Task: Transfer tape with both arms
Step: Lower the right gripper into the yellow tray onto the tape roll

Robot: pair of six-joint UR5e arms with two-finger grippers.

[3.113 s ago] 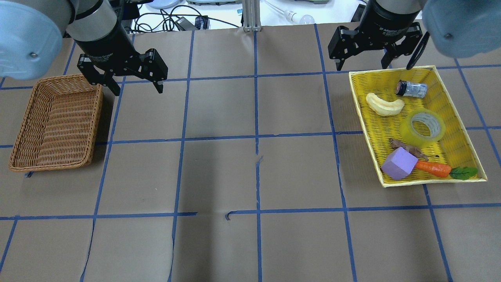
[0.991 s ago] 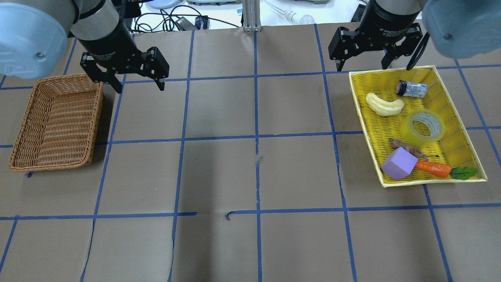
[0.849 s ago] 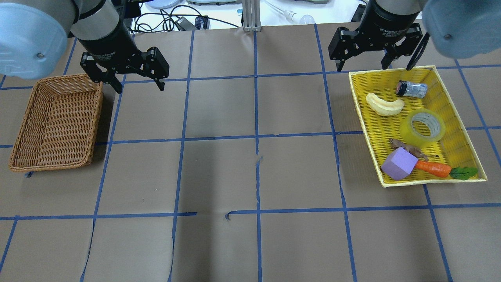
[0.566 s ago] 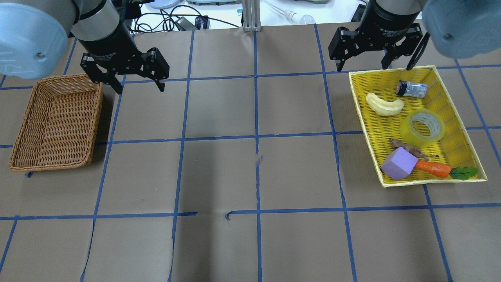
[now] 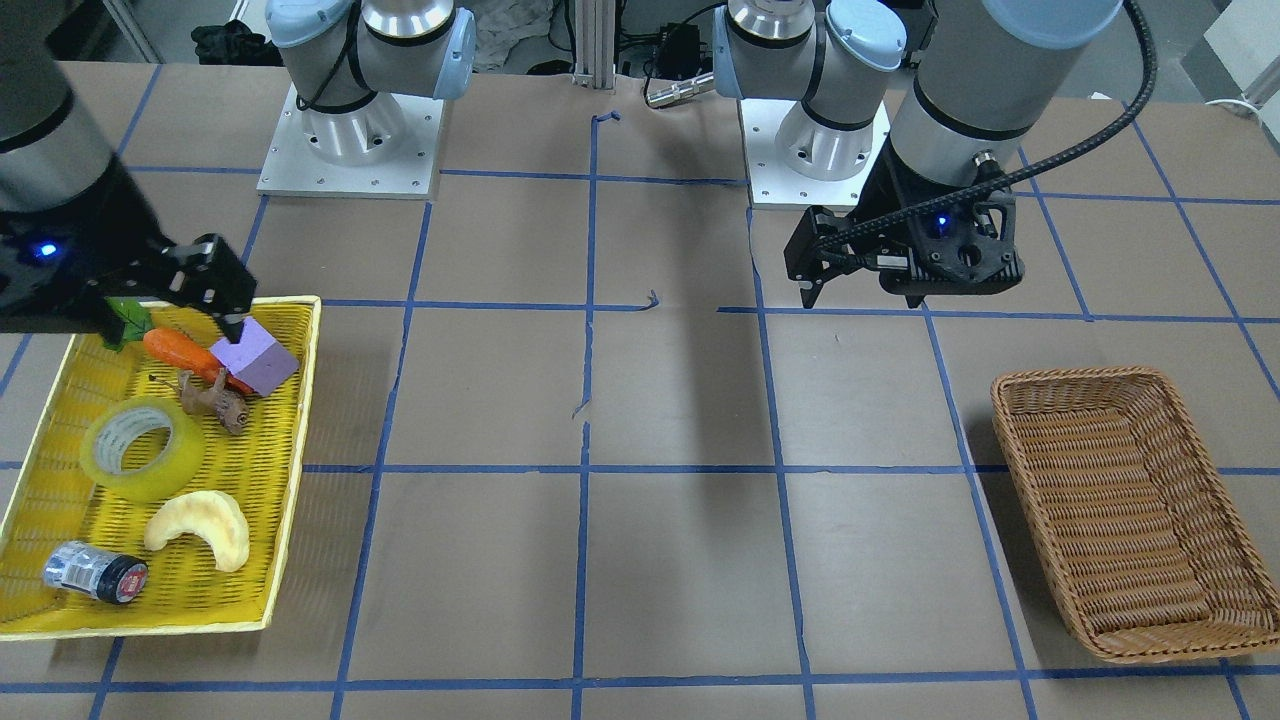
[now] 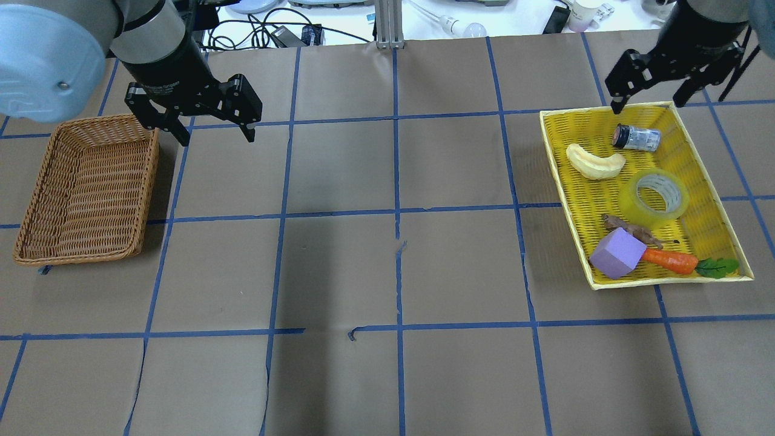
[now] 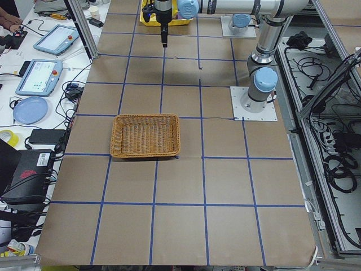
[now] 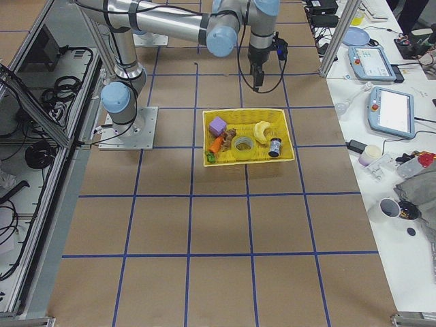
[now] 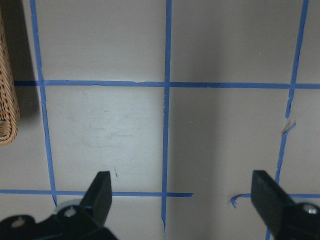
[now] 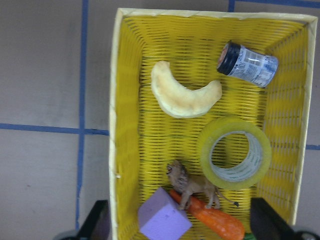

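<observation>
Over the counter [image 6: 387, 272], both arms are up, the right already moving toward the tape. Left arm [image 6: 151, 42] hangs beside the wicker basket [image 6: 85, 194], which holds nothing. Right arm [image 5: 40, 130] is high over the yellow tray [image 6: 590, 200].

Left hand [image 6: 215, 139]: fingers spread wide, nothing between them, above bare counter just beside the basket.
Right hand [image 6: 648, 106]: also spread wide and holding nothing, well clear of the tray's contents.

Tape [image 6: 657, 213]: lies flat in the yellow tray, hole up, toward the tray's outer long wall. It sits between the small jar [image 6: 637, 138] and the carrot toy [image 6: 669, 260]. Crescent toy [image 6: 594, 162] is near; brown animal figure [image 6: 629, 229] is just beside its edge; purple block [image 6: 617, 253] is a little further off.

Handling, my estimate: light, and stiff as a ring since the whitish core should resist squeezing. Outer face is glossy, so probably slippery.

Suggested hold: one finger down the hole and one outside, pinching the wall on the jar side, away from the figure. The opposite arc is then free for the left hand at hand-over.

Risk: a fingertip snagging the tray mesh.
</observation>
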